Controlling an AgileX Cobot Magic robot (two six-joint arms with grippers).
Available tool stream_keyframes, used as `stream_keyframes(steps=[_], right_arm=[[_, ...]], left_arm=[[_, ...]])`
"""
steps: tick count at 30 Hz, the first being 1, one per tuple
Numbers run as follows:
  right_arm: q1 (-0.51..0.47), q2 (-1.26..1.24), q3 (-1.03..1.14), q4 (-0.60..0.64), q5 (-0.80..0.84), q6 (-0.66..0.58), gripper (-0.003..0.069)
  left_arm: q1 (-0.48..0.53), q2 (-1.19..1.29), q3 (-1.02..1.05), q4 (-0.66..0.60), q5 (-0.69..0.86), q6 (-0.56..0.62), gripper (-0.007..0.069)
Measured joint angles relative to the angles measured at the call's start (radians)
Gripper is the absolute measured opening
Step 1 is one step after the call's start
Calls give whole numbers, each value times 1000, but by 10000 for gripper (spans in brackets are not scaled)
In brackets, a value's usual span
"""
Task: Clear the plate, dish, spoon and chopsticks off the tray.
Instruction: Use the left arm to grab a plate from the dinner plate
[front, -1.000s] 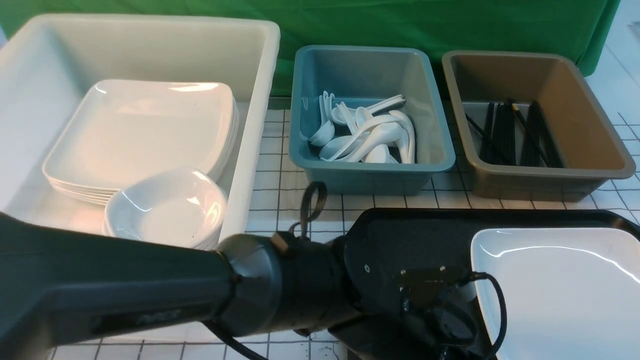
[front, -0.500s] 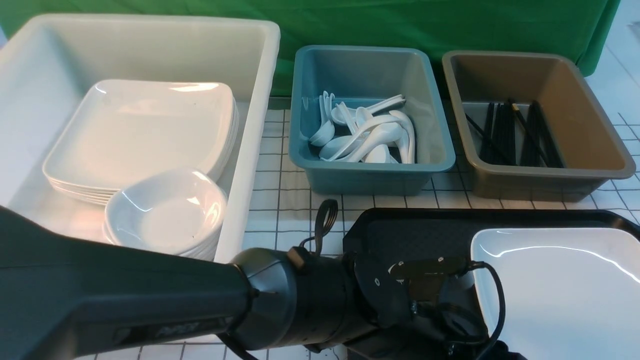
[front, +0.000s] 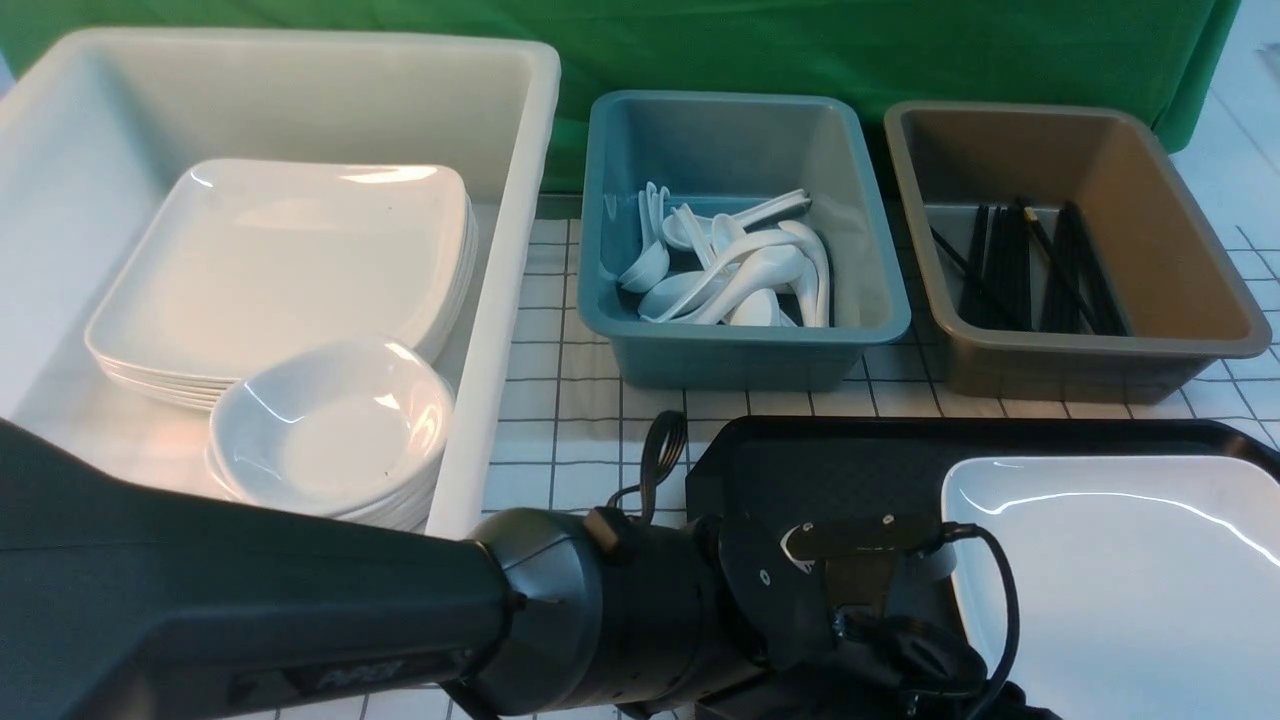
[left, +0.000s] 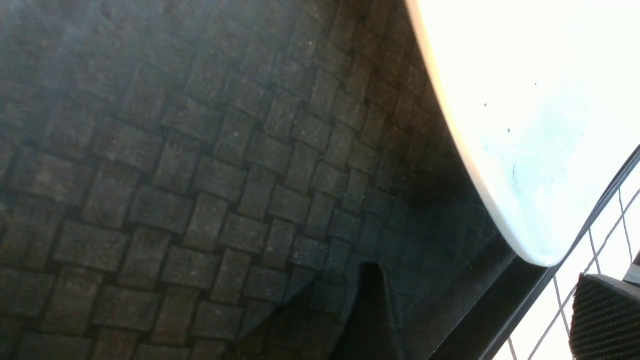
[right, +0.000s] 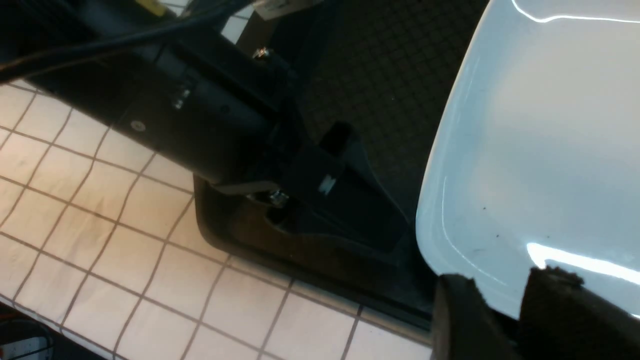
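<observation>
Front view: three containers line the top. One white tub (front: 520, 200) at upper left holds one stack of plates (front: 280, 270) and one stack of dishes (front: 335, 430). One blue bin (front: 740, 350) in the middle holds spoons (front: 740, 280), and one brown bin (front: 1080, 375) at upper right holds black sticks (front: 1020, 270). One tray (front: 850, 460) at lower right carries one plate (front: 1120, 580). My left arm (front: 300, 620) crosses the bottom onto it.

Left wrist view: my left gripper (left: 487, 300) has its two fingers (left: 602, 320) spread wide. One is over the tray's weave, the other at lower right over the gridded table (left: 607, 235), with the plate's corner between them.

Right wrist view: my right gripper (right: 505, 300) shows two fingers at the bottom edge, parted by a narrow gap at the plate's rim. They seem to grip nothing, though the view is poor there.
</observation>
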Motion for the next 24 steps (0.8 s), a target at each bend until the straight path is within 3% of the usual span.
stream_keyframes(steps=[5, 9, 12, 18, 24], right_arm=[[0, 0, 3, -1, -25, 0, 240], [0, 0, 3, -1, -51, 0, 240], [0, 0, 3, -1, -70, 0, 240], [0, 0, 3, -1, -87, -8, 240], [0, 0, 3, -1, -89, -33, 240]], left_arm=[[0, 0, 0, -38, 60, 12, 477], [-9, 0, 0, -121, 104, 96, 459], [-18, 0, 0, -283, 186, 273, 403], [-18, 0, 0, -478, 240, 515, 291], [-18, 0, 0, -469, 191, 583, 213]])
